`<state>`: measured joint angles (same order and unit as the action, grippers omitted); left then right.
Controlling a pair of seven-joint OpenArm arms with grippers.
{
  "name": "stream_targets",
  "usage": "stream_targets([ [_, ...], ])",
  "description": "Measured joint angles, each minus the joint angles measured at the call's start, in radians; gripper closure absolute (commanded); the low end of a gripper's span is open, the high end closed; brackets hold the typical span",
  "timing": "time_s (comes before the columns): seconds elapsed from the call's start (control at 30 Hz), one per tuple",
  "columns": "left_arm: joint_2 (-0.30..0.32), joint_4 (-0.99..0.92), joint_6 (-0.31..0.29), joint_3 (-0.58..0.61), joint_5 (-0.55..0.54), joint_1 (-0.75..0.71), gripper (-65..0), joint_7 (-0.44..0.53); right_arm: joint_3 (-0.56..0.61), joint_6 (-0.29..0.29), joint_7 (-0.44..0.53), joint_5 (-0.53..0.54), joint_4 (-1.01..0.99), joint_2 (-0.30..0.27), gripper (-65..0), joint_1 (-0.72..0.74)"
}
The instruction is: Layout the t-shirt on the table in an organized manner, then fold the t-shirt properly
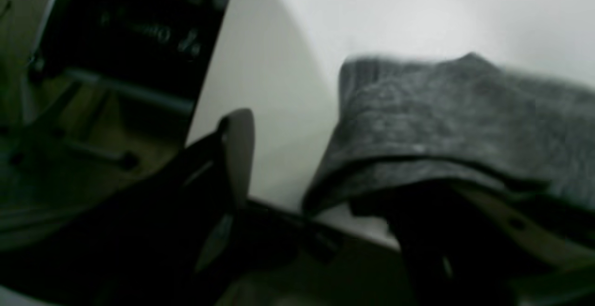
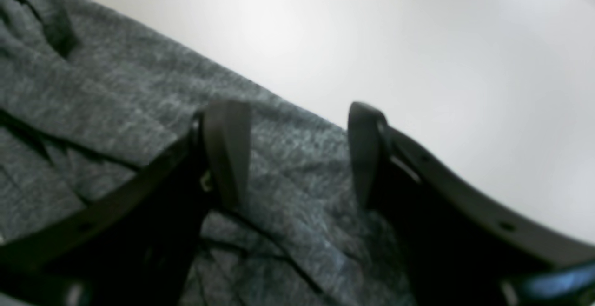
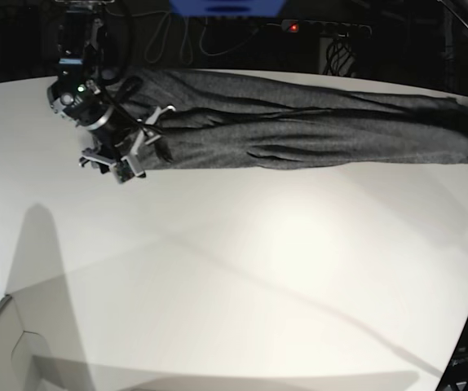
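Stretching across the far part of the table (image 3: 242, 269), the t-shirt (image 3: 299, 122) lies as one long heather dark-grey band, running from near the far left edge to the far right edge, with lengthwise folds and creases along it; the near half of the white tabletop is bare apart from shadows. At the left end of the band in the base view, the right gripper (image 2: 297, 157) stands over the cloth with its two dark fingers (image 2: 228, 148) clearly spread apart; the right wrist view shows grey knit beneath and between them, one finger over the fabric and the other at the fabric's edge where white table begins, and nothing is pinched between them. At the other end, by the table's right edge, the left gripper (image 1: 320, 176) is raised well above the table at the shirt's end: in the left wrist view one finger (image 1: 239, 152) stands free over white table, while the other is hidden under a fold of the grey cloth (image 1: 446, 124) draped over it. Its jaws are parted, and whether the cloth is truly gripped cannot be told from this blurred view.
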<state>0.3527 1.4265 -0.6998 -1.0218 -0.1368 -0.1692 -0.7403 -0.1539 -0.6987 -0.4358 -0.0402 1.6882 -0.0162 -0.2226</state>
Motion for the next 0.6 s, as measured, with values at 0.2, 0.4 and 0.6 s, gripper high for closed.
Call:
stream_targets([
  [0.2,0.011,-0.043,-0.001,0.090,0.080,0.004,-31.2,0.017,0.003,0.000,0.000,0.000,0.000,0.000,-33.5,0.000],
  [0.4,0.008,-0.119,-0.001,0.139,0.167,0.007,-31.2,0.026,0.003,0.000,0.000,0.000,0.000,0.000,-33.5,0.000],
  [0.6,0.008,-0.114,-0.001,0.134,0.170,0.009,-31.2,0.015,0.001,0.000,-0.004,0.000,0.000,0.000,-33.5,-0.001],
])
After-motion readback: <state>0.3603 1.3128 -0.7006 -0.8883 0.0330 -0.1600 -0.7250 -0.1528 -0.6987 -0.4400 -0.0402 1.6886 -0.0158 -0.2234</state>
